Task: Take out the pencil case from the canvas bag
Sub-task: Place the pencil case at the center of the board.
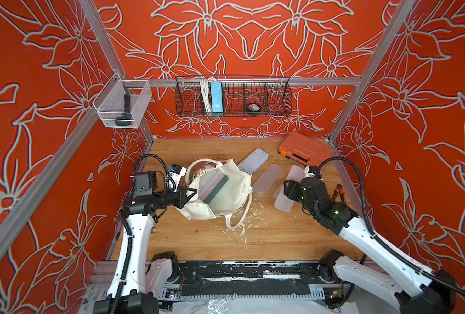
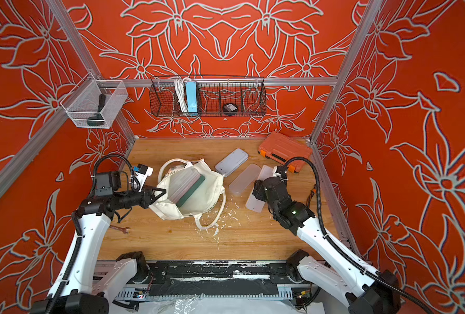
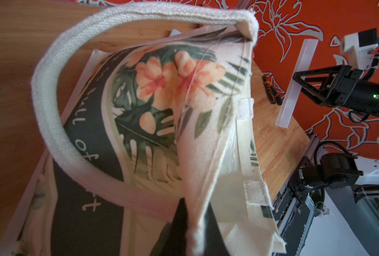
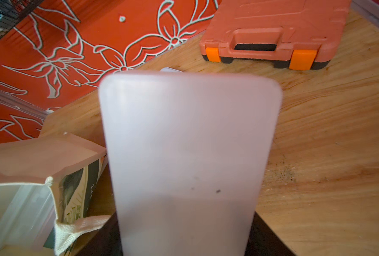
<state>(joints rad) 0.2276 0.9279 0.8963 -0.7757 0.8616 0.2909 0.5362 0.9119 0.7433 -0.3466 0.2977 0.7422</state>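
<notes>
The cream canvas bag (image 1: 226, 195) lies on the wooden table with its mouth open, and its floral panel (image 3: 162, 88) shows in the left wrist view. My left gripper (image 1: 192, 193) (image 3: 194, 223) is shut on the cloth rim of the bag at its left side. Inside the bag lie a translucent pencil case (image 1: 208, 183) and a dark green one (image 1: 217, 191). My right gripper (image 4: 186, 232) (image 3: 306, 82) is shut on a frosted white pencil case (image 4: 188, 144) (image 1: 283, 198), to the right of the bag. I cannot tell whether that case touches the table.
Two more cases lie to the right of the bag: a grey one (image 1: 254, 161) and a frosted one (image 1: 267, 179). An orange tool case (image 1: 304, 149) sits at the back right, pliers (image 1: 338, 191) by the right wall, a wrench (image 2: 120, 229) near the left arm. White scraps (image 1: 242, 217) litter the table.
</notes>
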